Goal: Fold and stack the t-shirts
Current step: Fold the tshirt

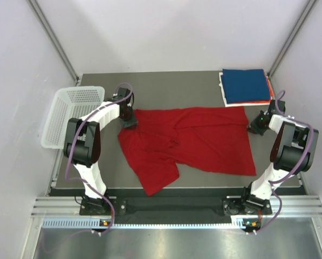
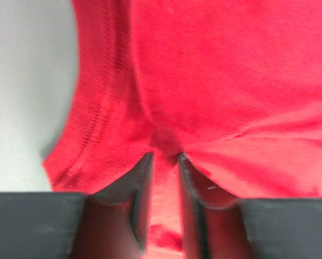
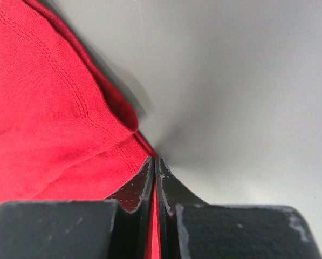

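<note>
Edge of the red t-shirt (image 1: 204, 141) pinched, cloth spread mid-table.
Left gripper (image 2: 163, 157) is partly open over the cloth and right gripper (image 3: 155, 158) clamps its right edge; bare table (image 1: 166, 81) lies beyond, folded stack (image 1: 246, 85) far right.

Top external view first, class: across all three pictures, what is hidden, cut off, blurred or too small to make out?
- Top view: whatever lies under the dark blue t-shirt shows only as edge slivers, because that shirt covers the rest.
- Top view: the left gripper and right gripper fingertips are too small and hidden by their own bodies.
- Left wrist view: the red t-shirt is blurred and cut off by the top and right edges.
</note>
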Controlling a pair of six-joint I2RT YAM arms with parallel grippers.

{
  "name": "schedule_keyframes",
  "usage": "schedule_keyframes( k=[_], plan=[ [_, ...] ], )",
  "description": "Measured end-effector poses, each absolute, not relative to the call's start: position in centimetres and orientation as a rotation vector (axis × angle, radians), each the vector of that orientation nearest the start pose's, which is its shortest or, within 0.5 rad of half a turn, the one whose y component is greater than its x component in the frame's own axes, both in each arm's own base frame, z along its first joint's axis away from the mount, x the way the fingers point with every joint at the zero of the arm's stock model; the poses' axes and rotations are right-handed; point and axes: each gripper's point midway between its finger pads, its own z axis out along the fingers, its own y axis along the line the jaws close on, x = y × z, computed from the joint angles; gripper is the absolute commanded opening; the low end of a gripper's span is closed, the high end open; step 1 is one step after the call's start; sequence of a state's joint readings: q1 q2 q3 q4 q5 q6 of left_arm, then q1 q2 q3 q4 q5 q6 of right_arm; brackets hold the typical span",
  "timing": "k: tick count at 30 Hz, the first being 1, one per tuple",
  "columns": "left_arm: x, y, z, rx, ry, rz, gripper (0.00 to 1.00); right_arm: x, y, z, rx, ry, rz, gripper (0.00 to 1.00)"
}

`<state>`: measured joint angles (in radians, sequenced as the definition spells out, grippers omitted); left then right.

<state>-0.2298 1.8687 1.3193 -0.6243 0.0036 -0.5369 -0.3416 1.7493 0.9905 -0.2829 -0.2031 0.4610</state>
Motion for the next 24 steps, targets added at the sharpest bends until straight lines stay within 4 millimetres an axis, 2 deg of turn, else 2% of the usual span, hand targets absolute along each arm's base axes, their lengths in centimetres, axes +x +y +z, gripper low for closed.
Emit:
schedule_keyframes(
  k=[4, 7, 12, 16, 24],
  plan=[
    [38.8, -10.7, 4.7, -0.420, 2.732, -0.165, 0.44, 37.1, -7.6, 2.0, 0.970, 2.428, 0.303, 0.00],
    [39.5, -10.7, 5.7, -0.413, 2.714, -0.167, 0.46, 37.1, -7.6, 2.0, 0.975, 2.427, 0.303, 0.00],
    [40.6, -12.4, 7.3, -0.373, 2.682, -0.297, 0.46, 37.1, -7.6, 2.0, 0.981, 2.425, 0.301, 0.00],
    [40.3, -13.1, 7.4, -0.362, 2.693, -0.351, 0.46, 37.1, -7.6, 2.0, 0.987, 2.425, 0.301, 0.00],
    [39.5, -12.9, 6.2, -0.366, 2.719, -0.339, 0.44, 36.6, -8.1, 2.1, 1.015, 2.427, 0.251, 0.00]
  ],
)
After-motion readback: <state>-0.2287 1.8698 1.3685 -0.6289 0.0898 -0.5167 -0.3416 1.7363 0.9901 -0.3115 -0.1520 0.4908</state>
